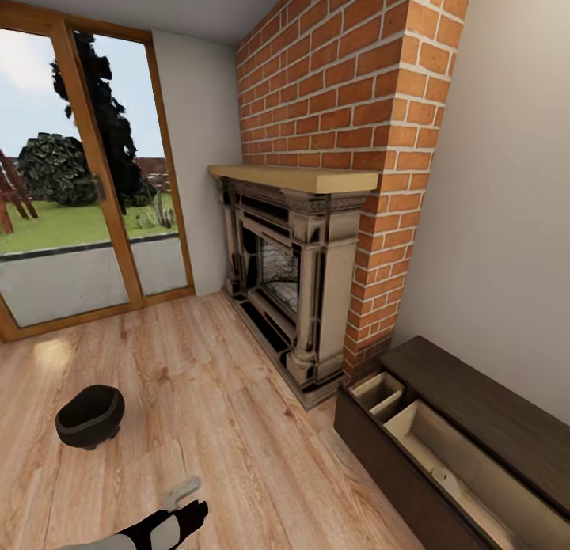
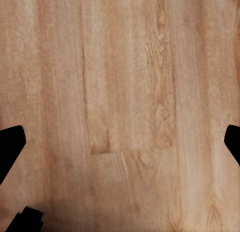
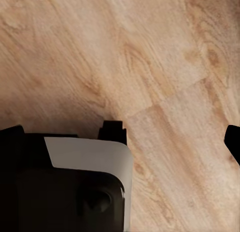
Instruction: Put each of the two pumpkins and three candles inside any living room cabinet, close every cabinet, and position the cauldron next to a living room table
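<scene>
The glossy black cauldron (image 1: 89, 415) stands on the wooden floor at the left, a short way ahead of my left arm (image 1: 170, 525). At the lower right runs the long dark brown cabinet (image 1: 483, 411), with its drawers pulled open and their pale insides (image 1: 455, 455) showing. I see a small pale thing in the long open drawer. My left gripper (image 2: 120, 142) hangs open over bare floorboards, its fingertips (image 2: 11, 144) wide apart. My right gripper (image 3: 120, 137) is open too, above the floor beside my own base. The pumpkins, candles and table are out of view.
A stone fireplace (image 1: 293, 281) with a wooden mantel juts from a brick chimney breast (image 1: 356, 83) straight ahead. Tall glass doors (image 1: 79, 178) fill the left wall. Wooden floor (image 1: 214, 376) spreads between cauldron, fireplace and cabinet. My black and white base (image 3: 75, 187) is under the right wrist.
</scene>
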Motion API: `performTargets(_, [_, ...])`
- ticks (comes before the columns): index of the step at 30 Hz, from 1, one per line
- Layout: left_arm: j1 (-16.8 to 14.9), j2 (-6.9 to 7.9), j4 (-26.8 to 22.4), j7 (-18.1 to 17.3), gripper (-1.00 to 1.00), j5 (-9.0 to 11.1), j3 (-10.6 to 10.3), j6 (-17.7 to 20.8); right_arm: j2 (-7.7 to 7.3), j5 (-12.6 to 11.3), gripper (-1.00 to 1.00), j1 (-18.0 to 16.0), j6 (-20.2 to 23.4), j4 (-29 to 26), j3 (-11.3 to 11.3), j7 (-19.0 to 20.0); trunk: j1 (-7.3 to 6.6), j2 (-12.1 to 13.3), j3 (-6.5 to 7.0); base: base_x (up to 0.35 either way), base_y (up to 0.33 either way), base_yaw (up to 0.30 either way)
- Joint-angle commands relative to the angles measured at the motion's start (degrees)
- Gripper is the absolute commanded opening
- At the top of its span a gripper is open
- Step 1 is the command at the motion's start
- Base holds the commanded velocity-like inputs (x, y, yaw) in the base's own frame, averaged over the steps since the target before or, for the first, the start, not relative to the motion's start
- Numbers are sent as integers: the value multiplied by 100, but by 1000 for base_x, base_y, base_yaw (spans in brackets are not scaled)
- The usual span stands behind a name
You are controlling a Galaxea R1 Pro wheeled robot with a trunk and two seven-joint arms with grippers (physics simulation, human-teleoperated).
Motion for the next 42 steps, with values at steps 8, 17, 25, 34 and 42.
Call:
performTargets(8, [-7, 4, 19, 35, 100, 35, -47, 0, 4, -54, 100, 30, -8, 3, 45, 24, 0, -4, -5, 96, -14, 56])
performTargets(17, [-6, 5, 11, 39, 100, 38, -54, -1, -1, -62, 100, 41, -8, -24, 38, 16, 0, -4, -5, 307, -81, 2])
performTargets(25, [-6, -13, 11, 45, 100, 44, -52, -1, 8, -56, 100, 38, -72, -27, 173, 6, 0, -4, -5, 317, -82, 0])
performTargets(34, [-6, -20, 12, 53, 100, 52, -46, -1, 2, -82, 100, 41, -394, -2, 191, 6, 0, -4, -2, 181, -9, 12])
performTargets(42, [-6, -22, 14, 55, 100, 53, -44, -1, 4, -63, 100, 41, -422, 7, 194, -2, 0, -4, 38, 77, 0, 189])
